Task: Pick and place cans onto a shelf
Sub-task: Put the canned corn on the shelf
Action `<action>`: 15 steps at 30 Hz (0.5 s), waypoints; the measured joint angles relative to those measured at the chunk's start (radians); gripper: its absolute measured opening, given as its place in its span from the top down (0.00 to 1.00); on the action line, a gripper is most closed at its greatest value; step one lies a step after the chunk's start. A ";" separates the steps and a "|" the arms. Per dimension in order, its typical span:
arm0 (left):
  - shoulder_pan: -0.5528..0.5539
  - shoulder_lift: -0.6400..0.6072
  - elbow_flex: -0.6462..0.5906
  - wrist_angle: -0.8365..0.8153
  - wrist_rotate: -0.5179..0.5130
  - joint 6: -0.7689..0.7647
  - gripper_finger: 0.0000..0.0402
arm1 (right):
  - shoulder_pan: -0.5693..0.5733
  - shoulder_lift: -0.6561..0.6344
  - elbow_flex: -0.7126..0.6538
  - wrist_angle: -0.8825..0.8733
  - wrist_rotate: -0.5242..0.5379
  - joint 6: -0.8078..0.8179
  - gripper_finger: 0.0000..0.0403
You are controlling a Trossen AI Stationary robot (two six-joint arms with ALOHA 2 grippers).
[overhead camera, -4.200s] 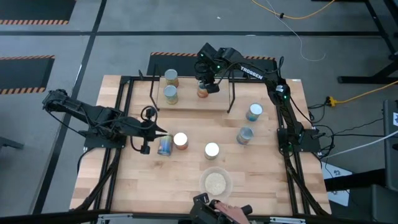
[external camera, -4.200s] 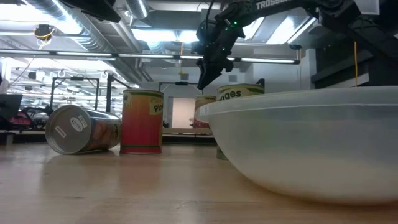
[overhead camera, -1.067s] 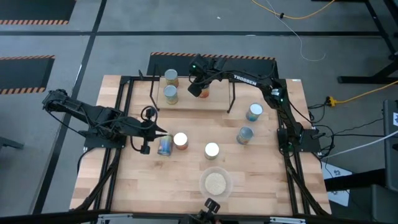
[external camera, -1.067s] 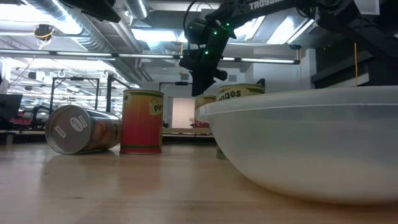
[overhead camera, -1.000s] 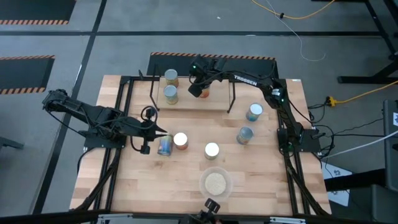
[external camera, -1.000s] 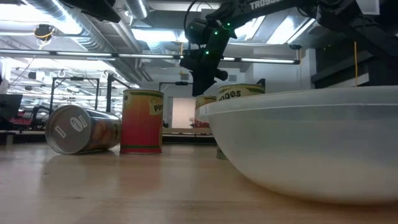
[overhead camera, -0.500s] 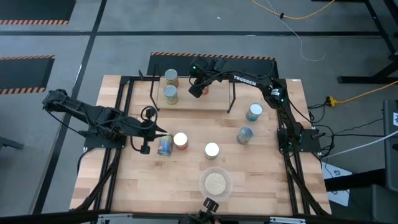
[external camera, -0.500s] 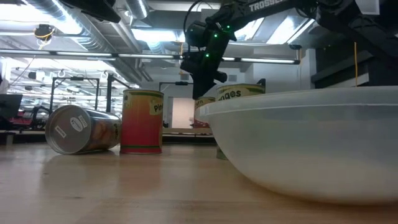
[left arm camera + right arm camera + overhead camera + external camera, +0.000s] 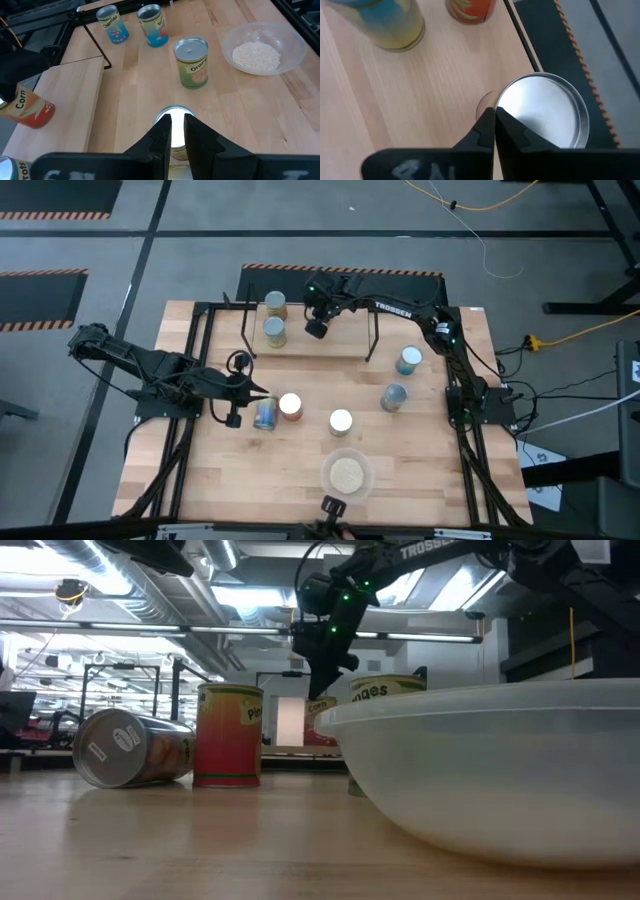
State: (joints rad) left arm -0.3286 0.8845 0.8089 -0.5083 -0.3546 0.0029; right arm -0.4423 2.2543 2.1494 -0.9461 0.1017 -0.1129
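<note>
The right hand point(image 9: 316, 328) has snapped shut — its orange can point(image 9: 31, 109) now tips on the shelf point(image 9: 345, 340). Left hand point(image 9: 262, 393) slightly open near the table's left edge.

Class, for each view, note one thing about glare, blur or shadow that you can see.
High view: even light, with bright glare on the can tops. Low view: the near bowl looms large and soft, and ceiling lights glare behind. Right wrist view: the tilted can's lid shines white, and the two upright cans at the frame's edge are blurred.
</note>
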 joint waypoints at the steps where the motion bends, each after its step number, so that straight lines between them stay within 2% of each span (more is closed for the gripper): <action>1: 0.000 0.000 0.000 0.000 0.000 0.000 0.89 | 0.000 0.000 -0.001 0.008 0.000 -0.023 0.99; 11: 0.000 0.000 0.000 0.000 0.000 0.000 0.89 | -0.001 0.005 -0.004 0.099 -0.007 -0.158 0.99; 15: 0.000 0.000 0.000 0.000 0.000 0.000 0.89 | -0.007 0.005 -0.004 0.135 -0.094 -0.159 0.99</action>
State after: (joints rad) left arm -0.3286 0.8845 0.8088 -0.5080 -0.3550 0.0032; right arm -0.4497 2.2597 2.1456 -0.8106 0.0075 -0.2722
